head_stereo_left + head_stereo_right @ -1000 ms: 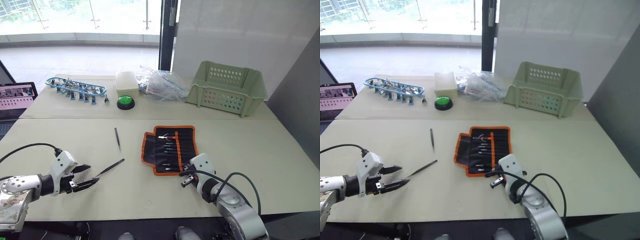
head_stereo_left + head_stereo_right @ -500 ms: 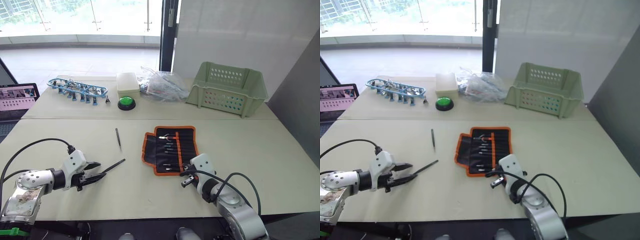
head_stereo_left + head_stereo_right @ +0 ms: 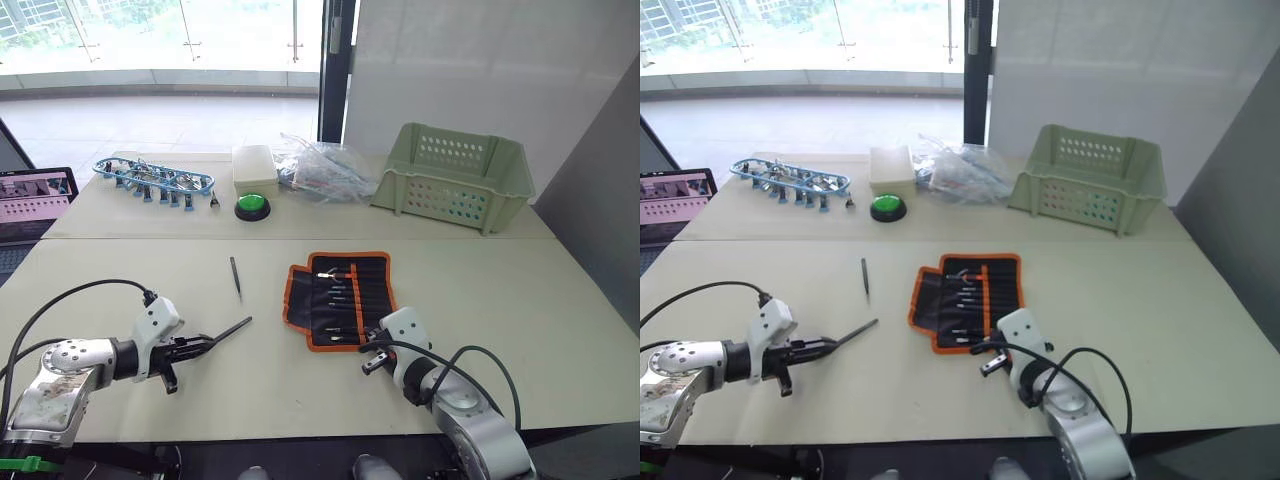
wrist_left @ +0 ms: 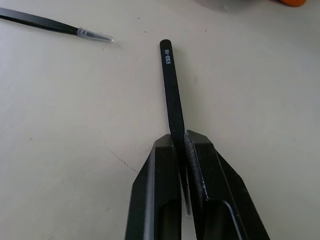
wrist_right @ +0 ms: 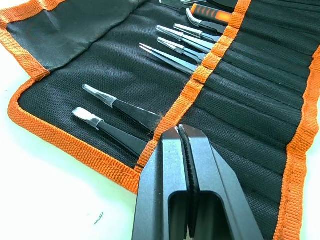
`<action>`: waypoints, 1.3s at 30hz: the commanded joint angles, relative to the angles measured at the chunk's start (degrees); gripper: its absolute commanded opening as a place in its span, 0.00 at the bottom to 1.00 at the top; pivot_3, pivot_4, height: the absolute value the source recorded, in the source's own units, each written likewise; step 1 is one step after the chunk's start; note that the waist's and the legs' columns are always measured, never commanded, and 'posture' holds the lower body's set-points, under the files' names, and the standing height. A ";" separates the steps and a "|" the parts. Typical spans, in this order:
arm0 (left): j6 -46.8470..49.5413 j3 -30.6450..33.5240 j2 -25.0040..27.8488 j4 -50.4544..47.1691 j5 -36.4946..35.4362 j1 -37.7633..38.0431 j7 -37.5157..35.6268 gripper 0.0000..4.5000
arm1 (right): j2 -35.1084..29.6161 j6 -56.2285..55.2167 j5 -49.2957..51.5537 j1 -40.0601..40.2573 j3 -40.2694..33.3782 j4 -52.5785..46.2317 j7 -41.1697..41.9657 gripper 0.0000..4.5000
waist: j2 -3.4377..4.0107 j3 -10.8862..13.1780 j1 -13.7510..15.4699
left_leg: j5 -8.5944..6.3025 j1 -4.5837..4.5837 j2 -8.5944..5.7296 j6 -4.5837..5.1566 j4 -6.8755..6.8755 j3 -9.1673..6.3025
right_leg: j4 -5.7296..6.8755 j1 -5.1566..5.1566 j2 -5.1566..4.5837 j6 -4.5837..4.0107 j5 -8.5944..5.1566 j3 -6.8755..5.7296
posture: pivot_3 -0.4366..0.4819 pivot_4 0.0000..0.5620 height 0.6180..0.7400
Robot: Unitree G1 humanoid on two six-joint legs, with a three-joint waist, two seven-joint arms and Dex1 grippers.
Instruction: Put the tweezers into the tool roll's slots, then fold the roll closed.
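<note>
Surface: two pale beige tabletops [image 3: 560, 300] set end to end, with a seam [image 3: 150, 237] running across between them.
Windows: tall glass panes [image 3: 160, 35] along the far side, bright daylight coming through.
Frame: a dark upright post [image 3: 333, 70] between the glass and the wall.
Wall: a plain white panel [image 3: 480, 70] at the far right; a grey panel [image 3: 600, 200] nearer on the right edge.
Floor: pale tiles [image 3: 150, 125] beyond the far tabletop, lit from the glass.

Bright daylight from rear windows, soft shadows, sharp focus.
</note>
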 commanded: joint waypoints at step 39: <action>-0.75 -39.26 -15.56 21.02 21.74 -53.61 -14.72 0.02 | 1.05 0.90 -0.41 1.11 2.24 2.75 0.39 0.00 | -0.38 0.26 -0.01 | 0.00 -0.22 0.25 0.01 0.00 -0.07 | -0.03 -0.19 0.47 -0.08 0.02 0.12 | 0.48 0.27 0.78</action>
